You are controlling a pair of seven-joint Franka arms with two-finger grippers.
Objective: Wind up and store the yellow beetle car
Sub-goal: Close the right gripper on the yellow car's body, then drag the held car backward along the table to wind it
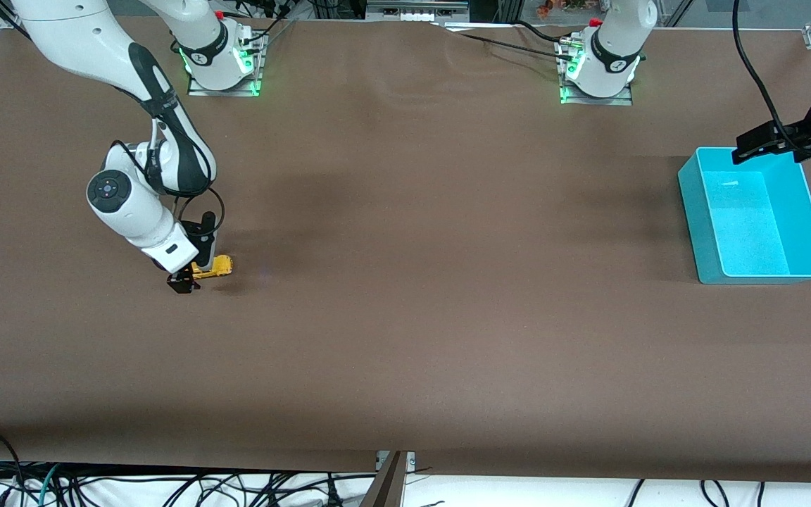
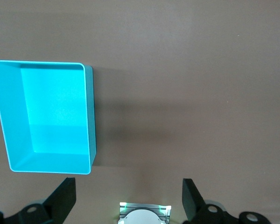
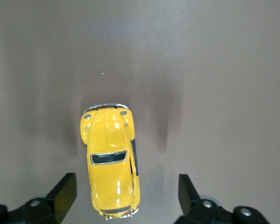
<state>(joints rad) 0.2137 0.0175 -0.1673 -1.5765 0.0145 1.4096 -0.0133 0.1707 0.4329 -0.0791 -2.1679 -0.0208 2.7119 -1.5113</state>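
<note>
Pick-up step: right gripper (image 3: 122, 196) low on tabletop (image 1: 405, 317), jaws wide astride yellow beetle car (image 3: 111, 163), not yet clamped; next needs closing squarely; left gripper (image 2: 129, 198) waited w/ jaws wide beside teal bin (image 2: 91, 116).

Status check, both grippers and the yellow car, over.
Right gripper open, straddling the yellow beetle car on the table, not yet gripping. Left gripper open, waiting beside the teal bin. Nothing in the way.
</note>
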